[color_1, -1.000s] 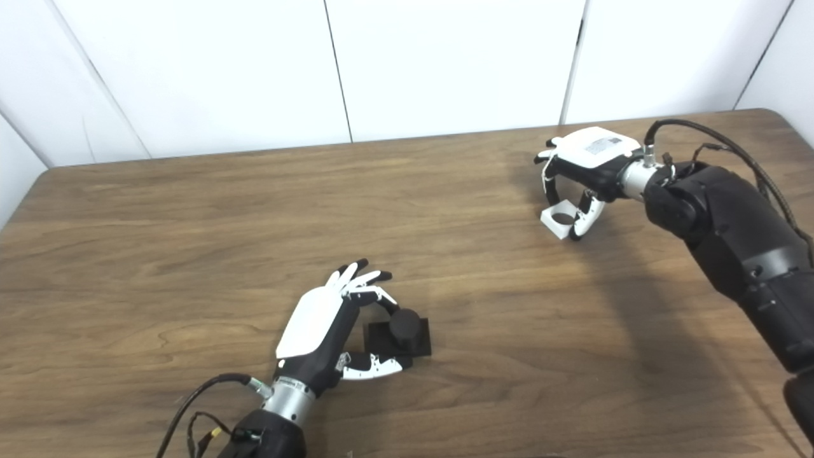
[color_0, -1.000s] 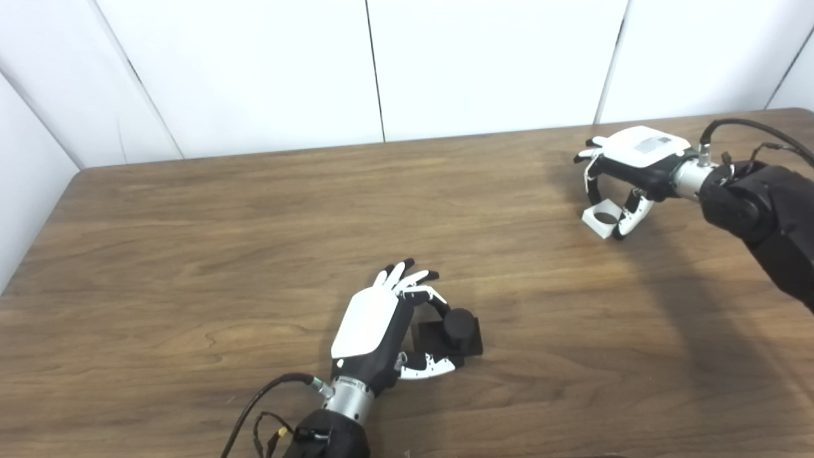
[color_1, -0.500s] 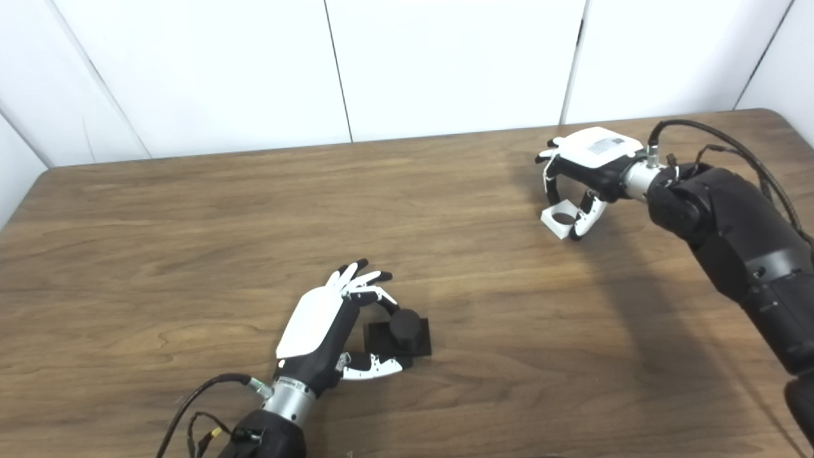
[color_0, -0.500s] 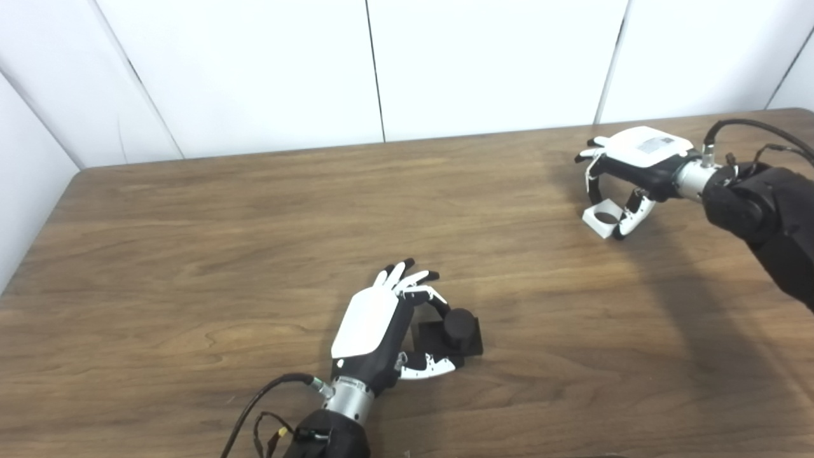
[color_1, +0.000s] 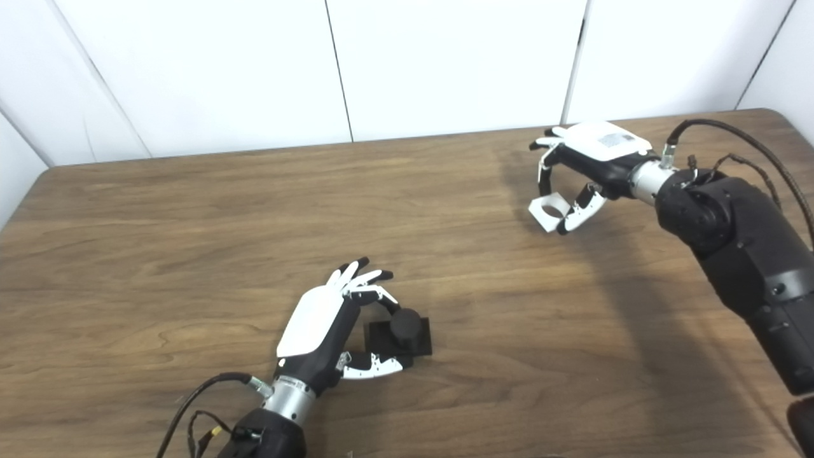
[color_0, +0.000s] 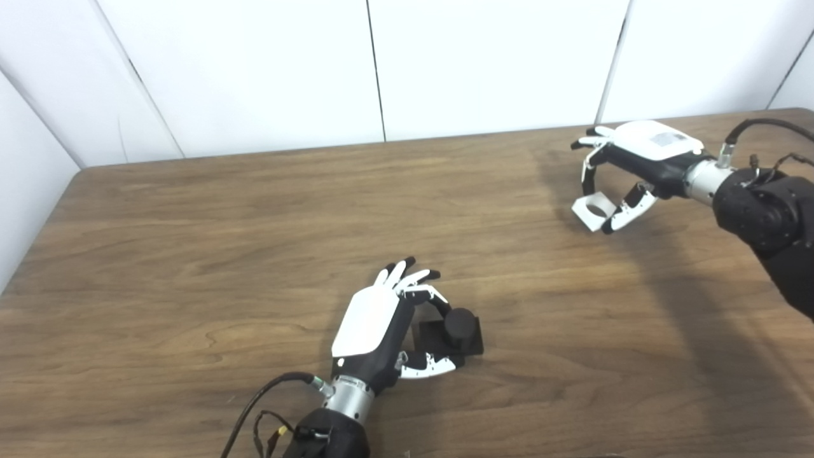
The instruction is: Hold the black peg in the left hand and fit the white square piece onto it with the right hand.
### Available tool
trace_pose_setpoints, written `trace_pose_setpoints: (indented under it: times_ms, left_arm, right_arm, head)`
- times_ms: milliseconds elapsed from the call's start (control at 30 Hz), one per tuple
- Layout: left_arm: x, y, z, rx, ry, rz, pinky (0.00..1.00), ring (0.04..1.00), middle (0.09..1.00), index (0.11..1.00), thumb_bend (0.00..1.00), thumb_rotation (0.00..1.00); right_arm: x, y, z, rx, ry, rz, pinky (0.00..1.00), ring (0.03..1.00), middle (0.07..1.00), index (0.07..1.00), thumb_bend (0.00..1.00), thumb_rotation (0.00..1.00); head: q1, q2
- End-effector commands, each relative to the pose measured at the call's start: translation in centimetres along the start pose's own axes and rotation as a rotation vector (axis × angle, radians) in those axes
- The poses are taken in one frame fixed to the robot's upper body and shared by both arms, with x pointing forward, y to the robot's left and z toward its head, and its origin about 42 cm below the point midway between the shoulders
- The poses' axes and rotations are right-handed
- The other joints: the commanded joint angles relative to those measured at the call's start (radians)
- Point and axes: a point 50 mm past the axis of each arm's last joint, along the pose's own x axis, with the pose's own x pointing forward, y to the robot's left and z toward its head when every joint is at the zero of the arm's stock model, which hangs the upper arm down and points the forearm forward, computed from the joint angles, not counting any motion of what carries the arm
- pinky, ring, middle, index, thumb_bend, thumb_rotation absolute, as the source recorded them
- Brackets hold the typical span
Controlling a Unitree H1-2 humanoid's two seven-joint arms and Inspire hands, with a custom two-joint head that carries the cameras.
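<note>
Right hand [color_0: 636, 156] fingers [color_0: 586, 175] curling down, pinching white square piece [color_0: 590, 212] against thumb; piece hanging under fingertips, tilted, round hole showing, appearing just clear of worktop [color_0: 191, 254] at far right. Left hand [color_0: 375, 327] fingers [color_0: 416, 294] and thumb partly closing around black peg [color_0: 459, 323]; peg standing upright on its black square base, resting on worktop near front centre. Both pieces lying well apart.
</note>
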Motion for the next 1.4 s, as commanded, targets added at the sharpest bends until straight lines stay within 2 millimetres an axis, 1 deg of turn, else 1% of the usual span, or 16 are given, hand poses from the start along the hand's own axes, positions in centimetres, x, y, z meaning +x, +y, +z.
trace_pose_setpoints:
  times_ms: [0,200,300,533,800,1033,1300,1367]
  left_arm:
    - [0.5,0.3,-0.4,0.023,0.004,0.011,1.0,0.986,0.865,0.487,0.51,0.07]
    - [0.6,0.3,-0.3,0.023,0.004,0.012,1.0,0.986,0.866,0.487,0.51,0.07]
    - [0.6,0.3,-0.3,0.027,0.003,0.013,1.0,0.98,0.863,0.487,0.51,0.07]
    - [0.6,0.4,-0.5,0.029,0.005,0.012,1.0,0.981,0.862,0.487,0.51,0.07]
    - [0.6,0.4,-0.7,0.032,0.005,0.011,1.0,0.981,0.864,0.487,0.51,0.08]
    - [0.7,0.5,-0.5,0.03,0.006,0.011,1.0,0.984,0.866,0.487,0.51,0.07]
    - [0.8,0.2,-0.4,0.025,0.007,0.008,1.0,0.984,0.867,0.487,0.51,0.07]
    - [0.8,0.2,-0.3,0.028,0.008,0.008,1.0,0.985,0.867,0.487,0.51,0.07]
  right_arm:
    - [-0.5,-3.2,0.1,-0.016,0.004,-0.079,0.9,0.999,0.921,0.492,0.52,0.13]
    - [-1.6,-4.1,1.0,-0.018,-0.008,-0.092,0.93,1.0,0.936,0.491,0.52,0.14]
    - [-2.2,-4.5,1.9,-0.009,-0.036,-0.108,0.92,1.0,0.94,0.491,0.52,0.14]
    - [-4.7,-5.6,5.2,0.035,-0.084,-0.137,0.94,1.0,0.943,0.491,0.52,0.14]
    - [-6.5,-6.2,8.6,0.029,-0.178,-0.142,0.93,1.0,0.938,0.49,0.52,0.14]
    - [-7.6,-5.8,10.8,0.045,-0.27,-0.158,0.94,1.0,0.938,0.49,0.52,0.14]
    - [-8.6,-5.4,13.7,0.067,-0.364,-0.148,0.95,1.0,0.931,0.49,0.52,0.14]
    - [-8.8,-5.3,14.3,0.07,-0.385,-0.144,0.95,1.0,0.926,0.49,0.52,0.14]
  head:
    - [0.0,0.0]
    - [0.0,0.0]
    - [-0.001,0.0]
    - [0.001,0.001]
    - [0.003,-0.001]
    - [0.004,0.0]
    - [0.036,0.004]
    - [0.047,0.0]
